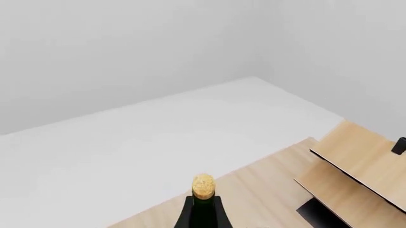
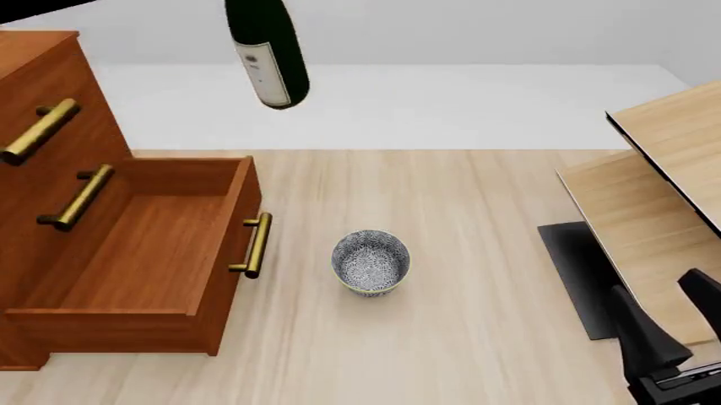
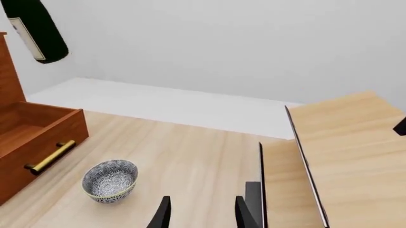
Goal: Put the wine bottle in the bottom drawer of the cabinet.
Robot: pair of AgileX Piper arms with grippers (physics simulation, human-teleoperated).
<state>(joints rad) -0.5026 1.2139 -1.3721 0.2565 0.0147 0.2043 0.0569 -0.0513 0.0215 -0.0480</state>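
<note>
**Bottle aloft, drawer open, placement outstanding**

Tall dark-green glass wine bottle with white label [image 2: 268, 52] seen high in the front view, clear of the table, hanging above and behind the open drawer, slightly toward the bowl side. Tan-gold cap [image 1: 203, 185] and dark neck visible in the left wrist view, consistent with carriage by the left gripper; fingers themselves in sight on either side of the neck. Deep reddish-brown wooden bottom drawer [image 2: 135, 245] of the large reddish-brown cabinet [image 2: 34, 93] pulled well out, brass bar handle [image 2: 255, 245] facing the table. Drawer interior bare. Small blue-and-white patterned bowl [image 2: 371, 261] just beside the drawer front, nothing in it. Right gripper [image 3: 200, 211] low at the table's right, fingers parted, holding nothing. Judged: opening done; lowering and release remaining.
</note>
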